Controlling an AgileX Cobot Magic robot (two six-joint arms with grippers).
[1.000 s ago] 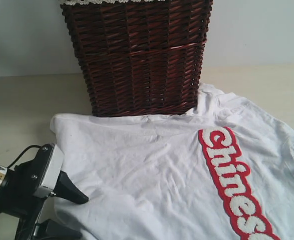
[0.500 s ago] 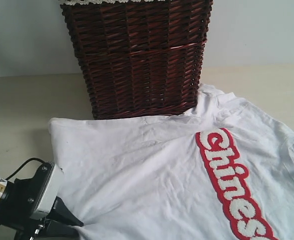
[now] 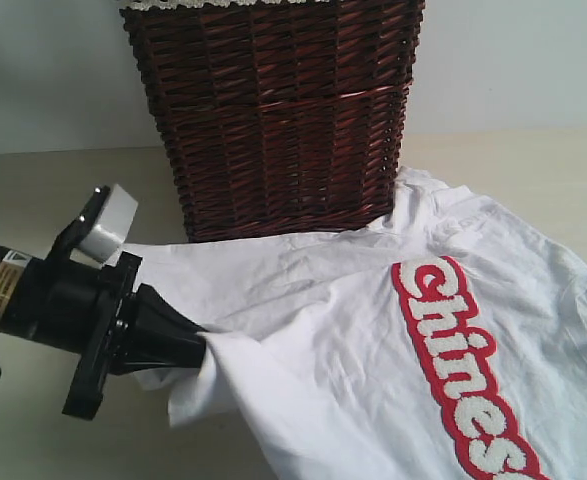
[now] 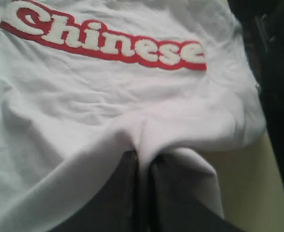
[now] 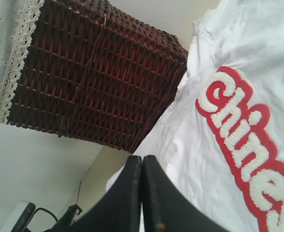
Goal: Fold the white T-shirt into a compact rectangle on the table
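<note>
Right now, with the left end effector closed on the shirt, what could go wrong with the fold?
1. The left end effector pinches only a small bunch at the edge of the white T-shirt; the cloth may slip out.
2. The shirt's far edge lies at the foot of the wicker basket; a pull could snag it there.

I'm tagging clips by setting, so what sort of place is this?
Probably an indoor laundry-folding tabletop, perhaps a staged test setup: a white T-shirt lies on a pale table, a dark wicker basket stands by it, and a plain wall backs them.
</note>
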